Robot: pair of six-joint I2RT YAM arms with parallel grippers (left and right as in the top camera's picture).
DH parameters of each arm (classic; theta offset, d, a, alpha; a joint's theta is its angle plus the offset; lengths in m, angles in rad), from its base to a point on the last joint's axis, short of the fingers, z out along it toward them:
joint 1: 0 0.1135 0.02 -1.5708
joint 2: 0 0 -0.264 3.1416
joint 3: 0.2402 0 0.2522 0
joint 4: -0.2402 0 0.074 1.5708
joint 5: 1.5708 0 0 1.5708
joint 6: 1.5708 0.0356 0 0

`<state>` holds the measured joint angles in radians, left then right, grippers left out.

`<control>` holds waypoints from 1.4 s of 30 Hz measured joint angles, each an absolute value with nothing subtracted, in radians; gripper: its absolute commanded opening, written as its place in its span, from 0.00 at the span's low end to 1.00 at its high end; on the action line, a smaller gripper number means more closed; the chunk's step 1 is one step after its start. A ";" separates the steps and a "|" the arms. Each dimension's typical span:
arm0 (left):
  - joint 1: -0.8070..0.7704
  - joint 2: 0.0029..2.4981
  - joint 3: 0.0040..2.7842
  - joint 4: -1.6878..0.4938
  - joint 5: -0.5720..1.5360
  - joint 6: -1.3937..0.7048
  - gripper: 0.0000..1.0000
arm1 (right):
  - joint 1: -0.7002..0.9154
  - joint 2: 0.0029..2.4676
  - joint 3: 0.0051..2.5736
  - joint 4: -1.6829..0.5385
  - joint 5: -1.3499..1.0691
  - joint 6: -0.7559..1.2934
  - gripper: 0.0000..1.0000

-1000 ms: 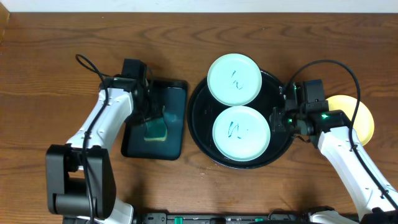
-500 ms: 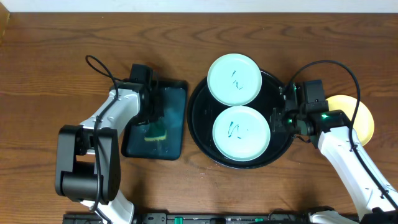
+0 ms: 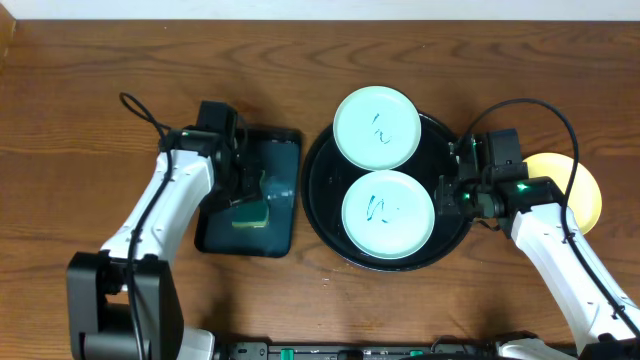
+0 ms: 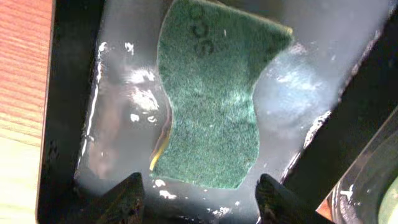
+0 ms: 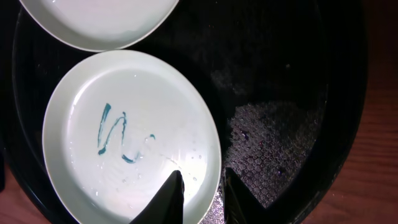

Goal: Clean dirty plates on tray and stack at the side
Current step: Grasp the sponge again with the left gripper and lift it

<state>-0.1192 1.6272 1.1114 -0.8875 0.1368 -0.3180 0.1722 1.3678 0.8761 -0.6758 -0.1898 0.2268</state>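
Wooden counter (image 3: 90, 90), 2 arms, 3 plates.

Round black tray (image 3: 318, 190) sits mid-counter. 2 mint plates are on it. The upper mint plate (image 3: 376, 128) overhangs the tray's far rim and has a small blue scribble. The lower mint plate (image 3: 388, 213) lies flat toward the tray's near side, with a bigger blue scribble in the middle. The 2 plates are just beside each other. The yellow plate (image 3: 580, 190) is off the tray, on the counter to the right, partly hidden under the right arm.

Right claw (image 3: 447, 195) is at the right edge of the lower mint plate. In the right wrist view the right claw (image 5: 202, 196) straddles the plate rim: 1 finger over the plate's inner face, the other outside over the tray floor. The gap is narrow, and I cannot tell if it is actually pinching the rim. The plate's surface looks wet, with droplets on it.

Rectangular black tray (image 3: 285, 150) lies left of the round tray, close but apart. A green sponge (image 3: 250, 212) lies flat in it, scrub side up, yellow edge showing in the left wrist view. The tray floor looks wet and glossy around the sponge (image 4: 211, 93).

Left claw (image 4: 202, 198) is open, low over the rectangular tray, its 2 fingertips (image 4: 132, 190) either side of the sponge's near end, not squeezing it.
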 measured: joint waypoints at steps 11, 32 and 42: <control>-0.191 1.666 0.954 -0.632 0.123 -0.322 0.25 | 0.172 1.368 0.876 -0.682 -0.190 0.227 0.20; -0.190 1.633 1.006 -0.720 0.073 -0.318 0.57 | 0.172 1.368 0.876 -0.691 -0.190 0.227 0.20; -0.190 1.719 0.986 -0.600 0.064 -0.353 0.08 | 0.172 1.368 0.876 -0.692 -0.190 0.227 0.20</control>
<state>-0.1898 1.7187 0.9855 -0.6003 0.0635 -0.3527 0.1722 1.3678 0.8761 -0.6922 -0.1898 0.2268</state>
